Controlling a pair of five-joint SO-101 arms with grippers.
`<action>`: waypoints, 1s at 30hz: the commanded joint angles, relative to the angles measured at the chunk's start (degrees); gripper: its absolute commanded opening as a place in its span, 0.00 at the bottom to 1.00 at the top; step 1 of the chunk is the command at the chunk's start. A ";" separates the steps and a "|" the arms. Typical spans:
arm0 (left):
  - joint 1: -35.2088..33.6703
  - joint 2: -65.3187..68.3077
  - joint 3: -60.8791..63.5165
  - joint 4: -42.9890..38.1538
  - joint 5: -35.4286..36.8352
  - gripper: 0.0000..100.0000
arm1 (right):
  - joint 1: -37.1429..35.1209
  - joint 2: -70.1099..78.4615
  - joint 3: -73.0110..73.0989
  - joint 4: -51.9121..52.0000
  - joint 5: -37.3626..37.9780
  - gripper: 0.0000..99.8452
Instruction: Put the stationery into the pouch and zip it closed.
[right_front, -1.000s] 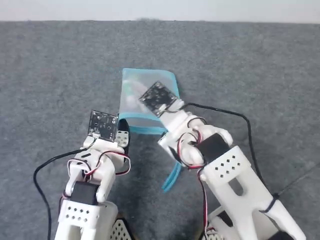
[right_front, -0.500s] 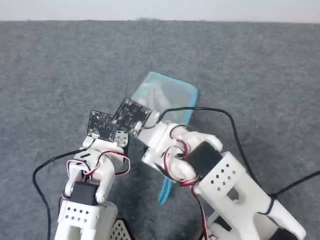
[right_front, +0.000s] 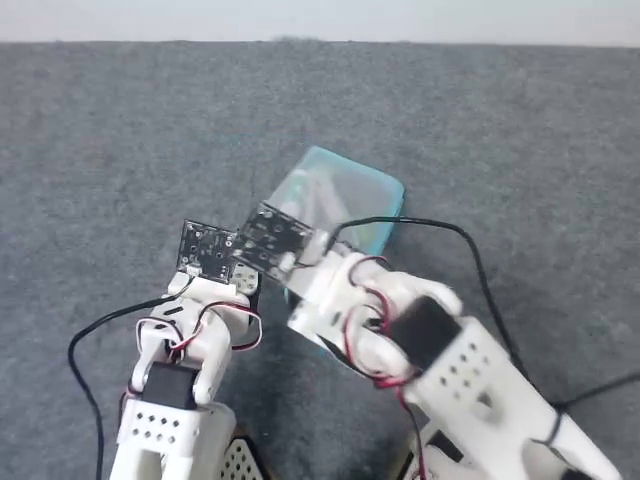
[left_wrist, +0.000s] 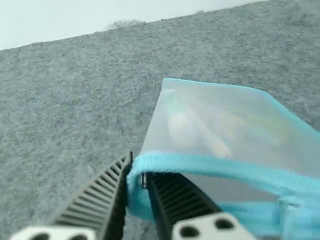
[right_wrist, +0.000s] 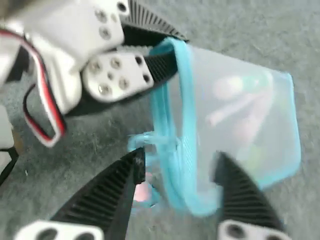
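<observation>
The translucent, turquoise-edged zip pouch (right_front: 345, 195), pale stationery (left_wrist: 200, 132) showing inside, has swung from square-on to skewed on the grey felt table (right_front: 120, 130). This happened as the right gripper (right_wrist: 180, 157) swept along its zip edge toward the left gripper (left_wrist: 136, 170), which is clenched on that edge's corner. The right gripper now straddles the zip band with jaws apart, but zipping looks only about half done; the pouch's closed end points far-right, its long axis seemingly along the diagonal zip edge.
</observation>
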 joint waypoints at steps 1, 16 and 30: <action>-0.88 -0.53 -1.27 -1.67 0.70 0.01 | 2.86 -6.81 0.35 3.56 2.37 0.31; -0.70 -0.62 -1.45 -0.70 0.79 0.01 | 10.15 -11.21 25.76 -14.02 13.27 0.31; -0.62 -0.70 -1.98 -0.44 0.79 0.01 | 10.15 -11.21 31.47 -31.60 13.63 0.13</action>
